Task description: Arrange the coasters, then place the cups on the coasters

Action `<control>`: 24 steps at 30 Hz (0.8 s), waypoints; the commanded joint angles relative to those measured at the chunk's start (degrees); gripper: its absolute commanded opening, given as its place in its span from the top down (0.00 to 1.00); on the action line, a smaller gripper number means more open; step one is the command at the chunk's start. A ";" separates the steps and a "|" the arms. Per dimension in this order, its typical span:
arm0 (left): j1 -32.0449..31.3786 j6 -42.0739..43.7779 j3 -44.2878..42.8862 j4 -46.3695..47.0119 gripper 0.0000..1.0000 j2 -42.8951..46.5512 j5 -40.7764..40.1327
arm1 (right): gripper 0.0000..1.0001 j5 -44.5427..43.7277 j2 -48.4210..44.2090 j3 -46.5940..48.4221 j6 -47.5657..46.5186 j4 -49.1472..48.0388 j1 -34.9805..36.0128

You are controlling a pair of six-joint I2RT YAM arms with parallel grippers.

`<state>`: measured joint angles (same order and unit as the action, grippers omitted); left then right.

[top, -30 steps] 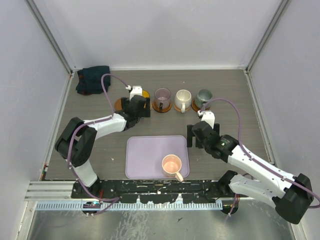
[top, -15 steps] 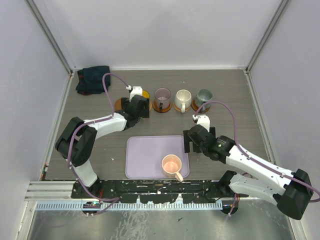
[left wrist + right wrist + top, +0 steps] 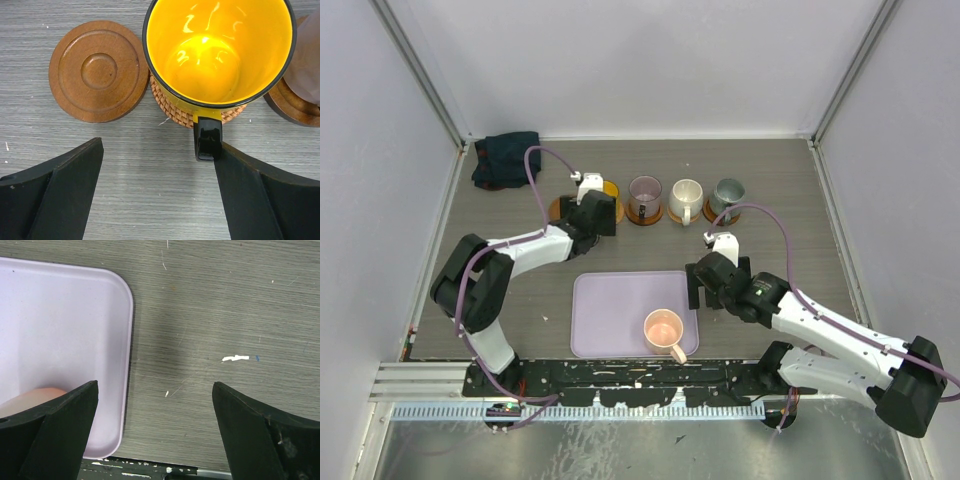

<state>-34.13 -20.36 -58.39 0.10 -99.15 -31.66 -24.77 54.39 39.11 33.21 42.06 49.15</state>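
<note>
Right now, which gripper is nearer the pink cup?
Right. The right gripper hovers open by the tray's right edge, just beyond the pink cup. The left gripper is far off at the back row, open at the yellow cup.

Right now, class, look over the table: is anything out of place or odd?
The pink cup stands alone on the lavender tray near the front, not on a coaster. In the far row, the wooden coaster left of the yellow cup lies bare.
</note>
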 commanded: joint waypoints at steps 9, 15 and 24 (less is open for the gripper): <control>1.08 -0.15 -0.71 1.57 0.05 2.51 -0.04 | 0.00 -1.16 0.51 3.12 1.54 0.42 1.10; 0.06 0.29 1.44 2.91 0.01 6.49 4.91 | 0.00 -4.07 0.20 4.38 1.47 0.40 1.22; -2.68 -1.20 4.38 -2.28 0.02 15.76 7.30 | 0.30 1.20 -0.95 9.39 -9.02 -3.55 1.21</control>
<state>-35.40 -20.38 -55.07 -0.34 -88.84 -25.61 -26.57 53.98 44.21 30.15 42.30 50.11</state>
